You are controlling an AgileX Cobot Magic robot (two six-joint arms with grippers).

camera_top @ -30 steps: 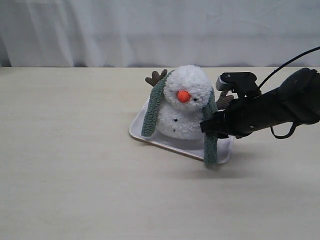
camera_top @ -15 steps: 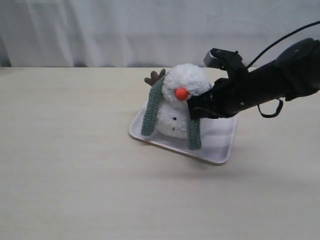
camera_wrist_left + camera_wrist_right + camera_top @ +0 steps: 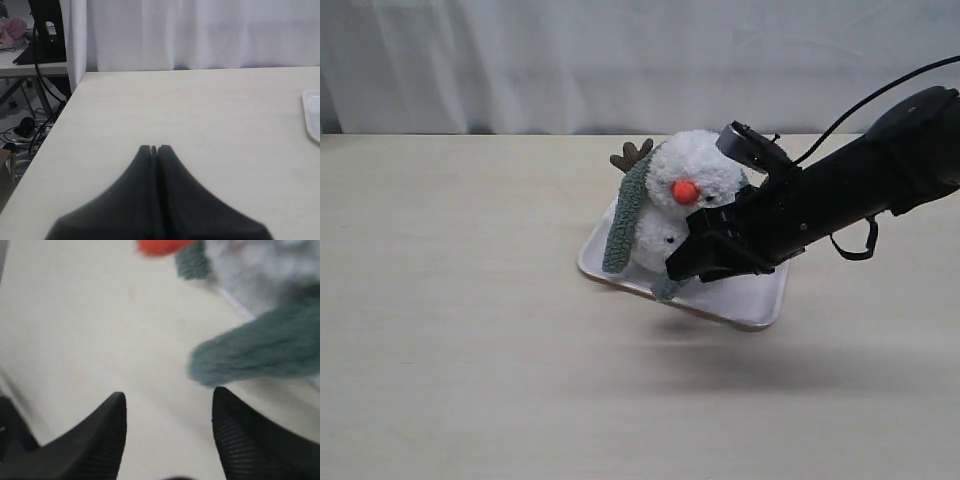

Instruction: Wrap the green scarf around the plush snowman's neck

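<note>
The plush snowman (image 3: 698, 168) sits on a white tray (image 3: 760, 297), its orange nose facing the camera. The green scarf (image 3: 625, 215) is draped behind its head. One end hangs down the snowman's left side in the exterior view. The other end (image 3: 252, 354) lies across the front of the body, its tip just past one fingertip (image 3: 222, 396). My right gripper (image 3: 682, 268) is low in front of the snowman and open, with nothing between its fingers (image 3: 169, 395). My left gripper (image 3: 154, 148) is shut and empty over bare table, out of the exterior view.
The tray's edge (image 3: 312, 115) shows in the left wrist view, well away from that gripper. A white curtain (image 3: 640, 60) hangs behind the table. The right arm (image 3: 840, 190) covers the snowman's right side and the neck crease.
My right arm swept left across the snowman's front, dragging the scarf's right end from the tray's right side to the body's front. The scarf end is now outside the open jaws.
</note>
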